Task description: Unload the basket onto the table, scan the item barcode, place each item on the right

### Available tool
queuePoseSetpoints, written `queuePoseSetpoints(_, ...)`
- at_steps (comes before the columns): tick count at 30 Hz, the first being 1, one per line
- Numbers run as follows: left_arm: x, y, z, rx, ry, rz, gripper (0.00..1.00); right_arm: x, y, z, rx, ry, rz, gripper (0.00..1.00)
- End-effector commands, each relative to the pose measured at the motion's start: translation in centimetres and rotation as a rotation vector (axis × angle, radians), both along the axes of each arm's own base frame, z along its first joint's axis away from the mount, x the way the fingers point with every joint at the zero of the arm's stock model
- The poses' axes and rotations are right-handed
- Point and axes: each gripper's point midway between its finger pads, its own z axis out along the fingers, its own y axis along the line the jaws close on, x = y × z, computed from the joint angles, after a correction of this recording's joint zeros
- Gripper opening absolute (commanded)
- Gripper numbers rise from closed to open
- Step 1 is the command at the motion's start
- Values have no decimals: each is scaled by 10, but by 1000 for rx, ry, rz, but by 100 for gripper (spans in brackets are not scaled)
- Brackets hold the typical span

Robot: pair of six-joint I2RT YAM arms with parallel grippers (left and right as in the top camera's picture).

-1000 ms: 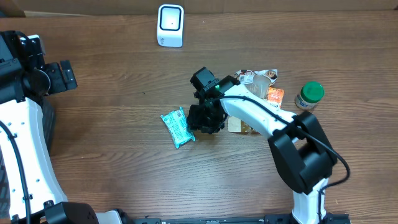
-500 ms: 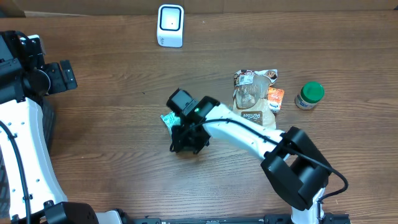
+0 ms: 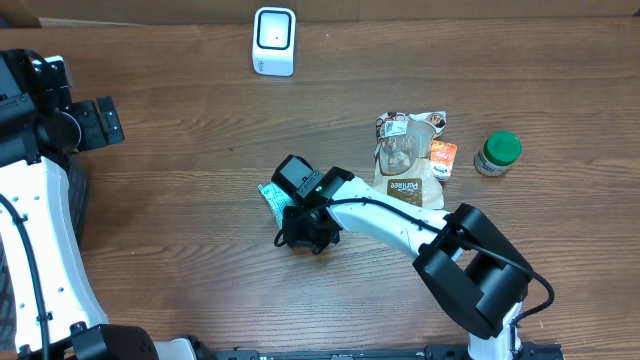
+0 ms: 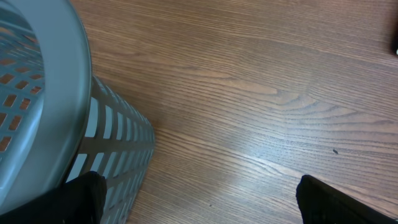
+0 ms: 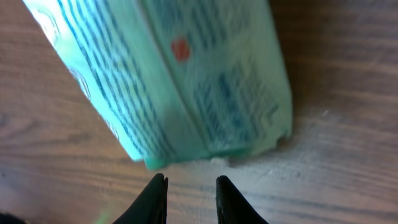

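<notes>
The item, a teal snack packet (image 3: 270, 193), lies flat on the wood table left of centre, mostly hidden under my right arm in the overhead view. It fills the top of the right wrist view as the teal packet (image 5: 186, 81), its small print blurred and no barcode readable. My right gripper (image 3: 303, 232) hangs low over its near end. The right gripper (image 5: 191, 182) has its jaws narrowly apart just short of the packet's edge, with bare wood between them. The white scanner (image 3: 274, 41) stands at the table's far edge. My left gripper (image 4: 198, 190) is wide open over bare wood.
A brown pouch (image 3: 405, 165), a small orange packet (image 3: 443, 158) and a green-lidded jar (image 3: 497, 153) sit to the right. A grey slotted basket (image 4: 37, 93) stands right beside my left gripper, at the table's left side.
My right arm, already at the teal packet, has moved towards the front and a little left and dropped low over it, its jaws narrowing. The left arm has not moved.
</notes>
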Motion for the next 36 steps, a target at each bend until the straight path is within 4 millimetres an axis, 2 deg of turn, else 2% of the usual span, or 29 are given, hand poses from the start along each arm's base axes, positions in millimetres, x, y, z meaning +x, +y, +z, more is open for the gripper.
queuePoseSetpoints(1,0,0,0,15,8,-22,100,23,-17,-2,-44,-56,-69,23)
queuePoseSetpoints(9,0,0,0,15,8,-22,99,73,-54,-1,-43,-112,-159,22)
queuePoseSetpoints(13,0,0,0,15,8,-22,100,86,-55,1,-7,-141,-155,21)
queuePoseSetpoints(21,0,0,0,15,8,-22,100,74,-44,5,63,-79,-115,22)
queuePoseSetpoints(22,0,0,0,15,8,-22,100,65,-33,12,137,-14,-99,23)
queuePoseSetpoints(25,0,0,0,15,8,-22,100,56,-23,26,235,70,-86,27)
queuePoseSetpoints(29,0,0,0,15,8,-22,99,56,-25,35,284,107,-101,38)
queuePoseSetpoints(32,0,0,0,15,8,-22,100,60,-24,34,281,111,-140,46)
queuePoseSetpoints(36,0,0,0,15,8,-22,100,65,-16,27,253,98,-211,46)
